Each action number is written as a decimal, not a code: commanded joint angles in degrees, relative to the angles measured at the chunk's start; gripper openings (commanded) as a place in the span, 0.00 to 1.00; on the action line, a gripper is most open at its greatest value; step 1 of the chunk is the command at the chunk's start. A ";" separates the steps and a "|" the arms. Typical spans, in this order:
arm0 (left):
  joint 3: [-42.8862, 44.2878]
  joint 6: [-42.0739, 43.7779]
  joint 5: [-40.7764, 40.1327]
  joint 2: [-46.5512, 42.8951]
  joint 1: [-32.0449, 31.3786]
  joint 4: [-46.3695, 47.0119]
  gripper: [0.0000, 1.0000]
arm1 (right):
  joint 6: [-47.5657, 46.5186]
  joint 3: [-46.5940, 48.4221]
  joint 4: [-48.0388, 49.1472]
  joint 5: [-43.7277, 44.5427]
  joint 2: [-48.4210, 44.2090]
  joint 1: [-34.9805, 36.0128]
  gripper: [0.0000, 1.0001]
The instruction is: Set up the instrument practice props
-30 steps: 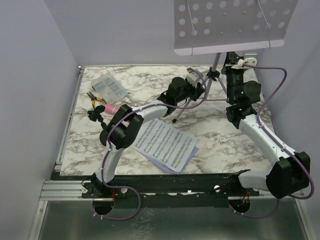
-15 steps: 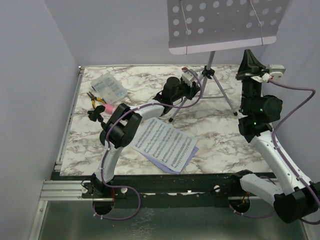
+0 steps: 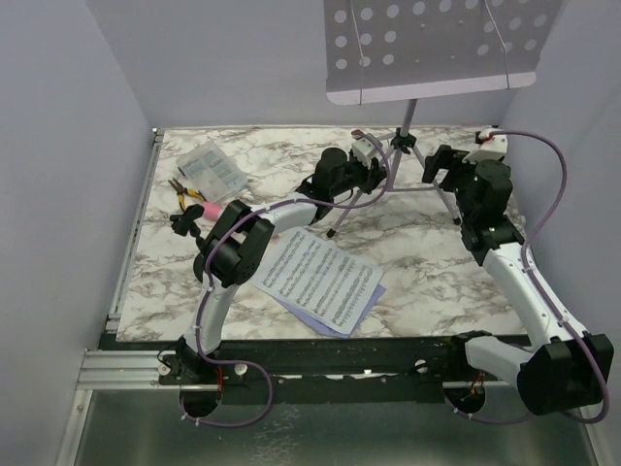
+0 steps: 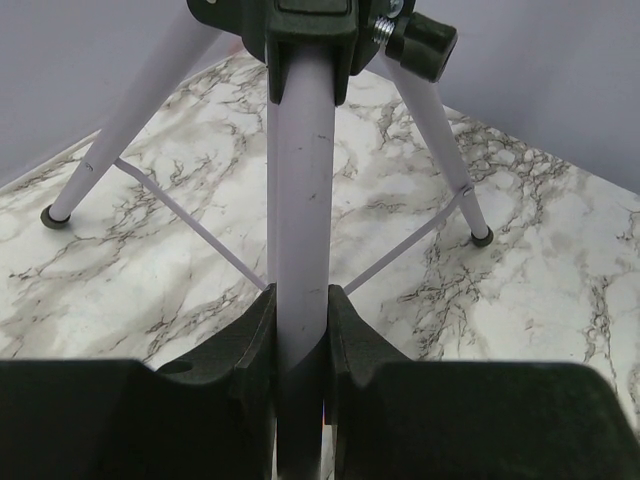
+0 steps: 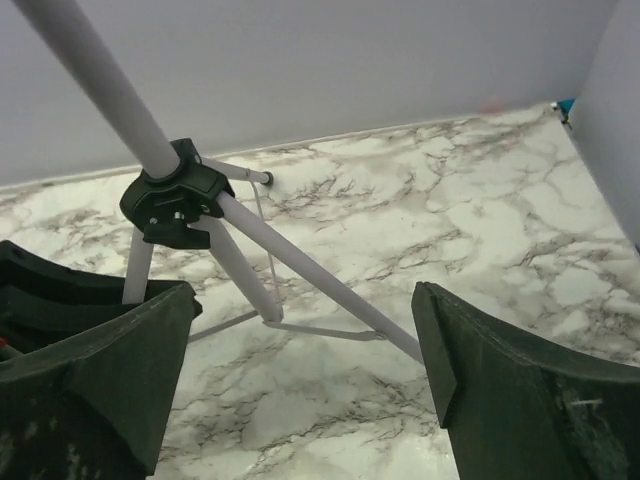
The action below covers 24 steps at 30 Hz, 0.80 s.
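Left gripper (image 4: 298,320): closed on 1 pale tube of the tripod (image 4: 298,180), just below the black hub (image 5: 175,195), with both dark fingers (image 4: 245,340) pressed against the tube's sides. Right gripper (image 5: 303,300): jaws wide apart and holding nothing, set just to the right of the tripod at hub height, with 1 slanting leg (image 5: 300,265) seen between the fingers but not touching either. Music stand (image 3: 427,44): lavender perforated desk, raised high above the far middle of the table (image 3: 427,272), carried upright on the tripod; 2 rubber feet (image 4: 55,215) rest on the marble top beyond the left gripper. Sheet music (image 3: 320,282): several printed pages in a loose, skewed pile on the near middle of the table, well apart from both grippers and partly under the left arm. Microphone (image 3: 213,211): pink, lying at the left side beside the left arm's elbow, well apart from both grippers. Mic stand (image 3: 184,221): small, black, touching the microphone's left end. Plastic box (image 3: 212,170): clear, far left corner. Pliers (image 3: 186,194): orange handles, between the box and the microphone.
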 commanded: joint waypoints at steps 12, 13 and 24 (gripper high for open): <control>-1.29 -2.20 5.07 2.68 -0.11 -17.76 0.00 | 0.37 3.71 33.01 -17.42 16.59 -2.68 1.00; -1.32 -2.35 5.01 2.55 -0.15 -17.91 0.00 | -0.76 3.20 36.17 -17.33 17.39 -2.70 0.99; -1.38 -1.49 5.27 4.73 -0.22 -18.41 0.00 | -9.41 7.70 48.43 -19.97 29.25 -2.62 0.74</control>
